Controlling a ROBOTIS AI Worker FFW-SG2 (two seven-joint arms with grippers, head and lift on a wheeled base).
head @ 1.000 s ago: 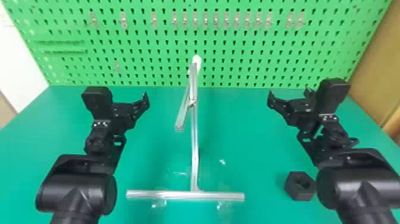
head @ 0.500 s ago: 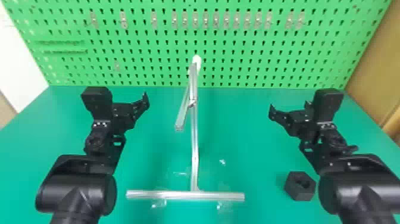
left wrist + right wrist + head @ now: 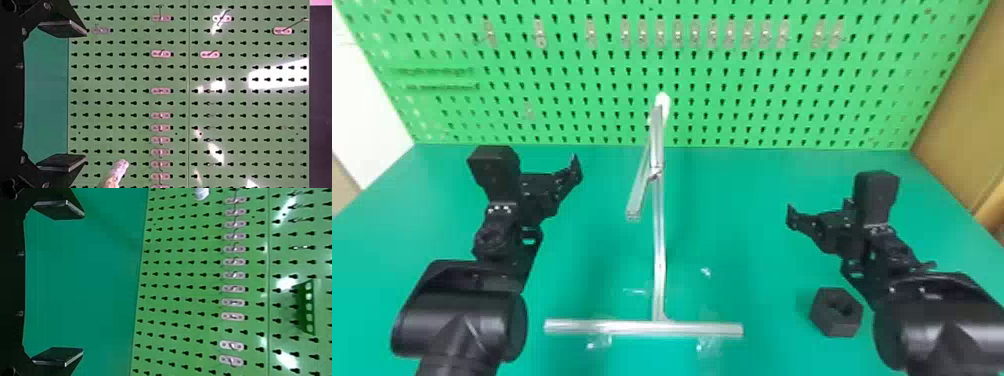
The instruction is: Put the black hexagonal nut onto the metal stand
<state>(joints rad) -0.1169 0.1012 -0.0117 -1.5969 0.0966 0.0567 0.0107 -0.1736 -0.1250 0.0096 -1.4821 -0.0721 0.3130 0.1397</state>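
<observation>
Between the left gripper (image 3: 575, 172) and the right gripper (image 3: 792, 217), head view: one metal stand (image 3: 659, 250), upright, apart from both. Nearer the camera than the right gripper, beside its arm: one black hexagonal nut (image 3: 836, 312), on the green table (image 3: 732, 200). Left wrist view: left gripper (image 3: 84, 95), fingers spread wide, pegboard (image 3: 125, 84) beyond. Right wrist view: right gripper (image 3: 83, 283), likewise spread wide.

The right gripper (image 3: 824, 225) has jaws apart; beyond the table (image 3: 86, 286), the pegboard (image 3: 256, 329) holds probably metal hooks (image 3: 233, 288).
</observation>
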